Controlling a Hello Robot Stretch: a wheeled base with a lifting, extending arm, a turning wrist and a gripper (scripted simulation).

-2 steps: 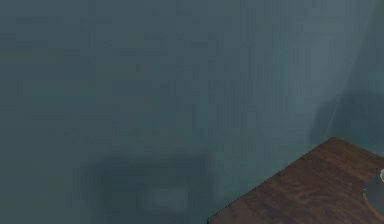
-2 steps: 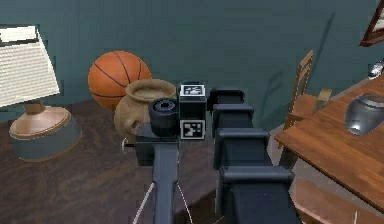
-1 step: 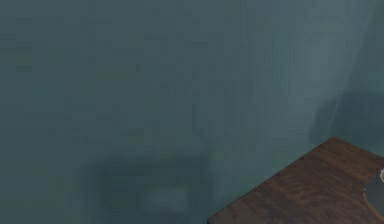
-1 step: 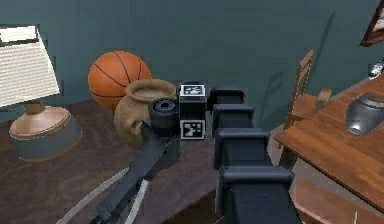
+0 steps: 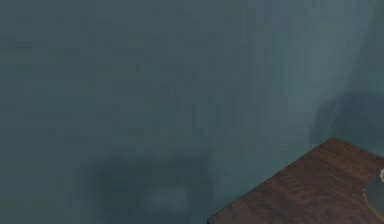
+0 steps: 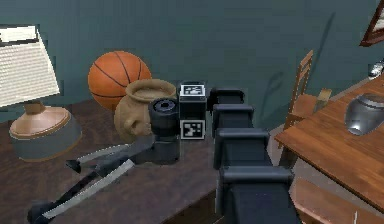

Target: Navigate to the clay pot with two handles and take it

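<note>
Start at the gripper [image 6: 58,188], low over a dark tabletop [image 6: 150,200], with both thin fingers [image 6: 110,157] stretched away from the two white marker squares [image 6: 192,112]. The fingers are spread open, not holding anything.

Just behind the gripper's dark body, on its far side, find the clay pot [image 6: 140,108]. Tan, upright on the tabletop, mouth up, long axis vertical. One handle showing on the side toward the fingertips, the other hidden behind the gripper's body. Touching the gripper or merely close: cannot tell.

So not ahead of the fingertips at all, but farther out than the gripper and back toward its wrist end. Judging from this, calls for turning the wrist or shifting to bring the finger end round to the pot. Only one arm here, so no choosing between hands.

Beyond the pot, farther again from the gripper, note a basketball [image 6: 118,75]. Near the finger end and farther out, a lamp [image 6: 40,125] with a pale shade. Back along the arm [image 6: 245,160] and well apart on the wrist side, a wooden chair [image 6: 305,85] and a wooden table [image 6: 335,140] bearing a grey vessel [image 6: 364,113].

No writing legible anywhere: only black patterns on the white squares, dark seams on the ball, faint lines on the lampshade.
</note>
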